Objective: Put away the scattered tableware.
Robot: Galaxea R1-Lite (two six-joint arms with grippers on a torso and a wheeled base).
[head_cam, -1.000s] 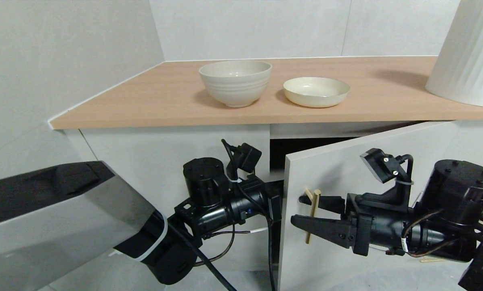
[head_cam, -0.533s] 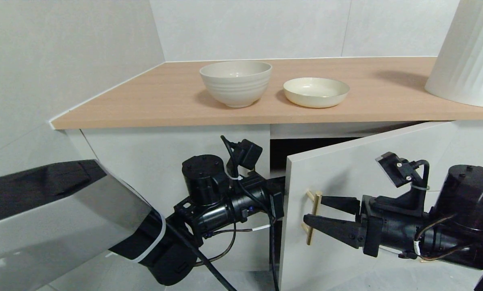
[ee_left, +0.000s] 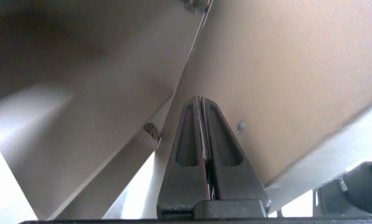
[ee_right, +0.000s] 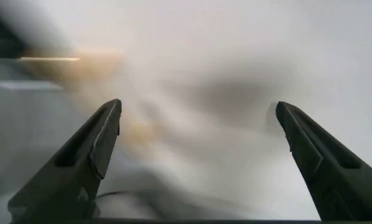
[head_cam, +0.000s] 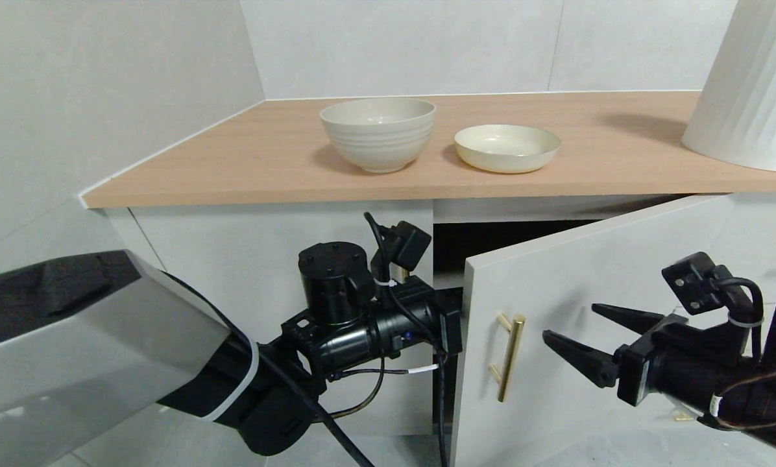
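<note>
right gripper (head_cam: 569, 321) now off handle (head_cam: 510, 358)

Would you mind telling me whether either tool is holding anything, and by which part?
Nothing is held. The right tool is open, apart from the door handle; the left tool is shut on nothing, beside the cabinet door.

Cabinet door (head_cam: 589, 305) half open; left gripper (ee_left: 200, 102) fills the narrow gap at its left edge. Countertop (head_cam: 232, 172) free left of bowl (head_cam: 378, 133), ribbed vessel (head_cam: 751, 91) blocks right.
</note>
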